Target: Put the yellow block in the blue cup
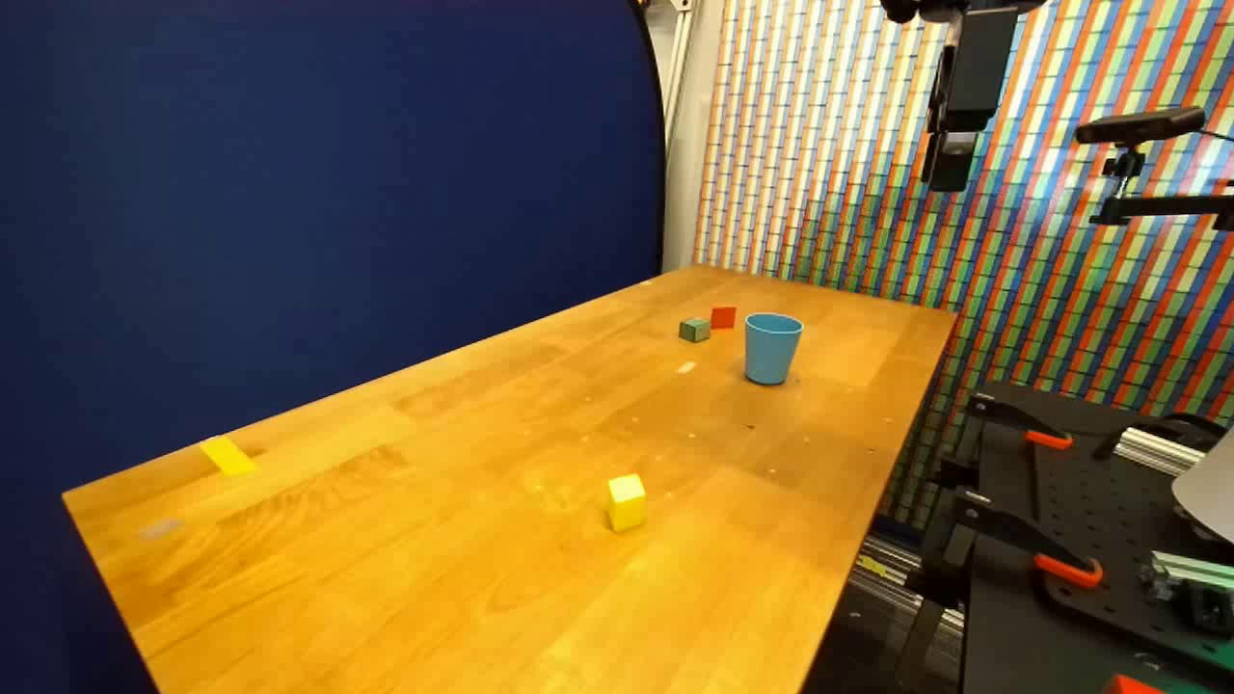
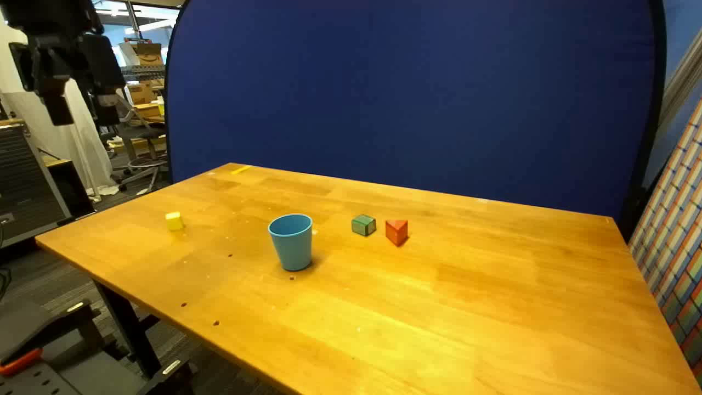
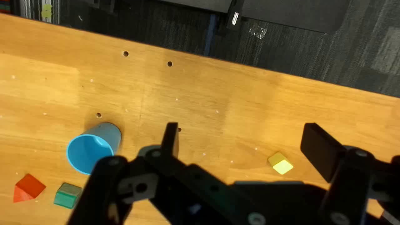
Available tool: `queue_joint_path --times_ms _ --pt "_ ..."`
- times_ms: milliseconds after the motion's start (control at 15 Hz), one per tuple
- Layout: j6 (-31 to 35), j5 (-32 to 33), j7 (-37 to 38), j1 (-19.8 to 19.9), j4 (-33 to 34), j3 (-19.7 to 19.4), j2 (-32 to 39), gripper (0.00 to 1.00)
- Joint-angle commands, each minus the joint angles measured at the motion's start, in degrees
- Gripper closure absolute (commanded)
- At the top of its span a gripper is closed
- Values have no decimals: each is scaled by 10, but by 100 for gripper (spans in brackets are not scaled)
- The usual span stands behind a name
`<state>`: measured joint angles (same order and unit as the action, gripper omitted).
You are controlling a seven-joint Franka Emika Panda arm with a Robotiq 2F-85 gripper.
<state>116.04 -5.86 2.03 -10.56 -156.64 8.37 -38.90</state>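
The yellow block point(image 1: 627, 502) is a small bright cube on the wooden table, seen in both exterior views point(image 2: 174, 221) and in the wrist view point(image 3: 281, 163). The light-blue cup point(image 1: 771, 349) stands upright on the table, apart from the block, in both exterior views point(image 2: 293, 244). In the wrist view the cup point(image 3: 93, 147) is at the left; its visible inside looks empty. My gripper point(image 1: 950, 173) is high above the table, open and empty, also in an exterior view point(image 2: 85, 116). In the wrist view the block shows between the spread fingers point(image 3: 240, 131), far below them.
A green block point(image 1: 694, 330) and a red triangular block point(image 2: 396, 232) stand near the cup. A flat yellow piece point(image 1: 229, 456) lies at the table's edge. A camera on an arm point(image 1: 1142, 125) and a black side table point(image 1: 1041, 463) are beside the wooden table point(image 1: 405, 578).
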Motion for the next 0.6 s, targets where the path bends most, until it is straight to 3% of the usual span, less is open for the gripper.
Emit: queue_joint_path --times_ms 0,267,533 --pt "-1 0 0 0 2 0 0 0" --pt "-1 0 0 0 3 0 0 0" --pt "98 -5 -12 -19 20 25 151 0"
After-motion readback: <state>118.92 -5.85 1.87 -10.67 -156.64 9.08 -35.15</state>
